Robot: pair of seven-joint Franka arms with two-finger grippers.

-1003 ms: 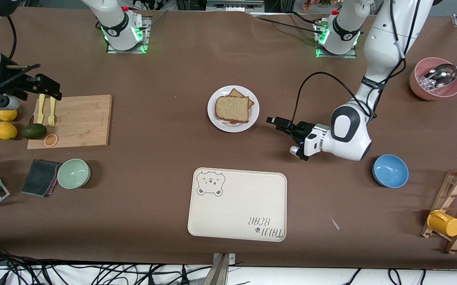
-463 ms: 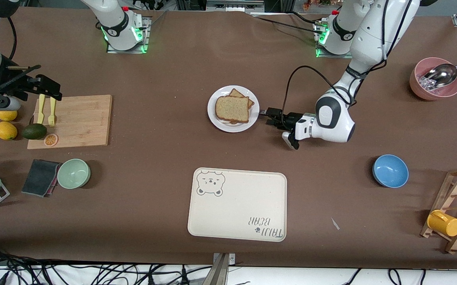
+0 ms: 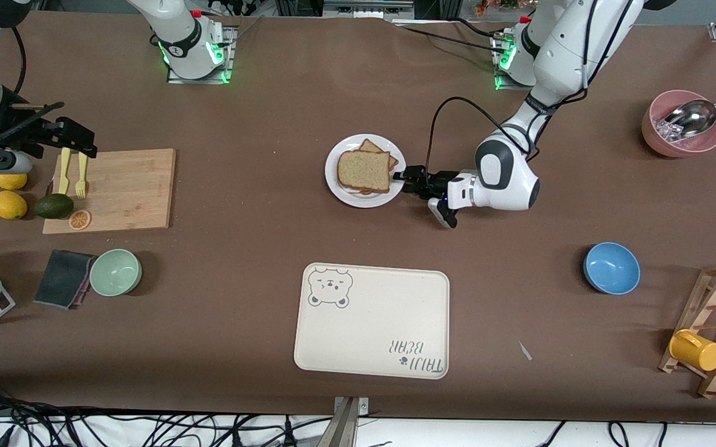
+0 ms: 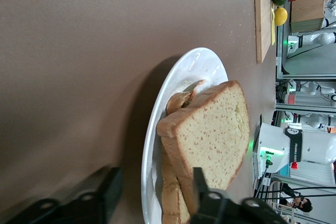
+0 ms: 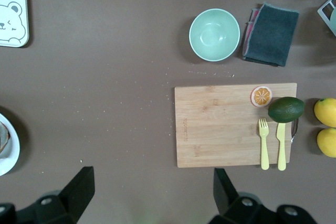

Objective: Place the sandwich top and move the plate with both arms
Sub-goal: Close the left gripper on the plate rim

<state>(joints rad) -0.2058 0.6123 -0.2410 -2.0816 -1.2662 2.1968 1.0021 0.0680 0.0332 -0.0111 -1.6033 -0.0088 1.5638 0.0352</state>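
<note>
- I see the sandwich top (image 3: 363,171) resting on the stacked sandwich on the plate (image 3: 339,186), mid-table.
- Left gripper (image 3: 409,180): fingers apart, straddling the plate's rim.
- Right gripper (image 3: 69,141): waiting with fingers spread, over the cutting board (image 3: 128,186).
</note>
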